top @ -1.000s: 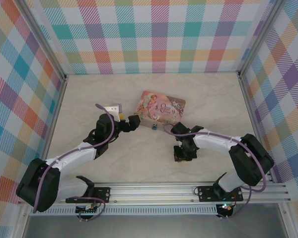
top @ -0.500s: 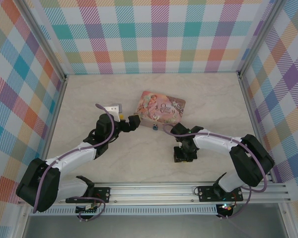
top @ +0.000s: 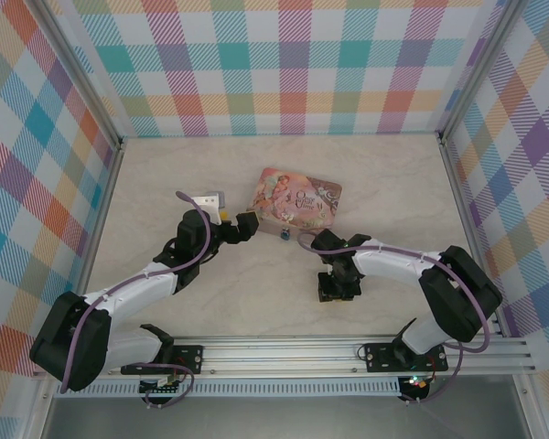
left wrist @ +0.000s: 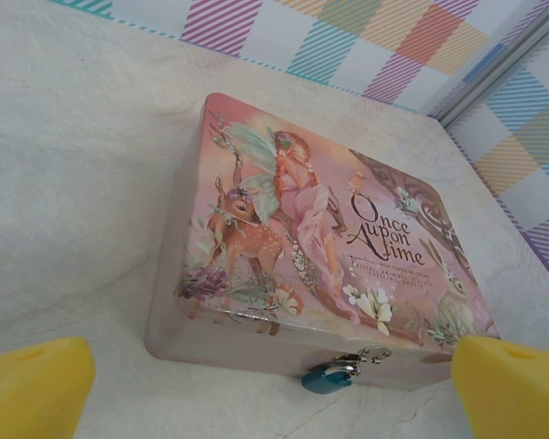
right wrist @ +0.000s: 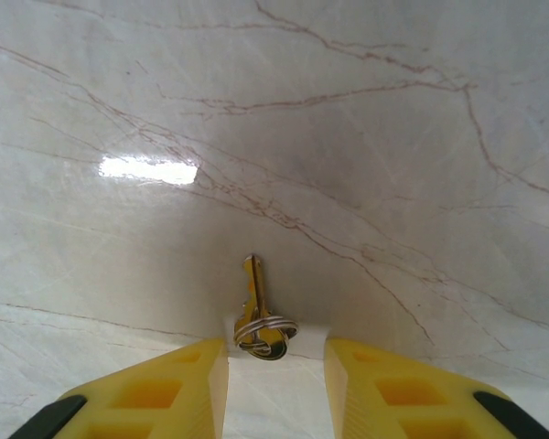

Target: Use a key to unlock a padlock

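1. The left claw [left wrist: 273, 393] is spread wide. Its yellow fingertips [left wrist: 32, 389] sit far apart at the lower corners of its wrist view and pinch nothing.
2. Straight ahead of it, just past the gap between those tips, the small blue padlock [left wrist: 328, 377] hangs by its silvery shackle. It hangs from the clasp on the near wall of the pink "Once Upon a Time" tin [left wrist: 320, 247].
3. The tin lies flat with its lid shut, in front of the left claw and apart from both fingertips.
4. The right claw [right wrist: 274, 389] points down at the marble-look table [right wrist: 393, 137], with its yellow fingers parted only narrowly.
5. The key [right wrist: 253, 297] lies in that gap. Its head and split ring [right wrist: 265, 329] sit between the fingertips, and the blade points away from the claw. Neither finger visibly presses on it.
6. From above, the padlock lies between the two claws, near the left one and farther from the right.
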### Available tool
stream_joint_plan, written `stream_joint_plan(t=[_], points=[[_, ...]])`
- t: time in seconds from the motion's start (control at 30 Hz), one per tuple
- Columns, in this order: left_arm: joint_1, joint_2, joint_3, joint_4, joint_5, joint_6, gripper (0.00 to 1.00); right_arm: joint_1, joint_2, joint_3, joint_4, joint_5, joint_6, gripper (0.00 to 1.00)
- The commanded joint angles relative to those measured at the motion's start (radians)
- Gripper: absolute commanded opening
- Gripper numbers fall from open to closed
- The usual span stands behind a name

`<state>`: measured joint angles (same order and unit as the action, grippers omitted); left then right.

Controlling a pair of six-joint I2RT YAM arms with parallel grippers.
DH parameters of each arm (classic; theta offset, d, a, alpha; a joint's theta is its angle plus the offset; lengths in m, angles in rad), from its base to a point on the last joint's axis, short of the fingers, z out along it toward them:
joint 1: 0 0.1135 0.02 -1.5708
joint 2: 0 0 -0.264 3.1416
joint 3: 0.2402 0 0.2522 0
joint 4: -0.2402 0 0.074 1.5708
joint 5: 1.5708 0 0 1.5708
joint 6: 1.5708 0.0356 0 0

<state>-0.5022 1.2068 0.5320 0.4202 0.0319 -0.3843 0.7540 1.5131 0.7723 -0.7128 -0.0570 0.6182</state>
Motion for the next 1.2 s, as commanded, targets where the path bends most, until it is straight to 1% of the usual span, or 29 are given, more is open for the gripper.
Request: stream_joint_plan(t=[0.0,0.07,0.2,0.43,0.8,0.97,1.17], points=[[-0.012,-0.009,-0.004,0.003,-0.015,0.018,1.0,0.01,0.033,0.007,0.018,0.018,0.015,0.34],[-0.012,-0.009,-0.003,0.005,-0.013,0.017,1.0,0.011,0.035,0.015,0.022,0.029,0.014,0.32],[-0.012,-0.009,-0.004,0.004,-0.013,0.016,1.0,0.011,0.026,0.027,0.033,0.054,0.01,0.26],[-0.012,-0.006,0.0,0.003,-0.011,0.018,1.0,0.01,0.009,0.023,0.06,0.057,0.007,0.14],[-0.012,-0.005,0.01,-0.009,-0.001,0.016,1.0,0.006,-0.029,0.027,0.075,0.047,-0.039,0.02],[-0.012,-0.011,0.011,-0.017,0.003,0.01,1.0,-0.001,-0.037,0.034,0.074,0.036,-0.062,0.0],[-0.012,-0.013,0.012,-0.021,0.0,0.008,1.0,-0.013,-0.041,0.033,0.071,0.039,-0.081,0.0]])
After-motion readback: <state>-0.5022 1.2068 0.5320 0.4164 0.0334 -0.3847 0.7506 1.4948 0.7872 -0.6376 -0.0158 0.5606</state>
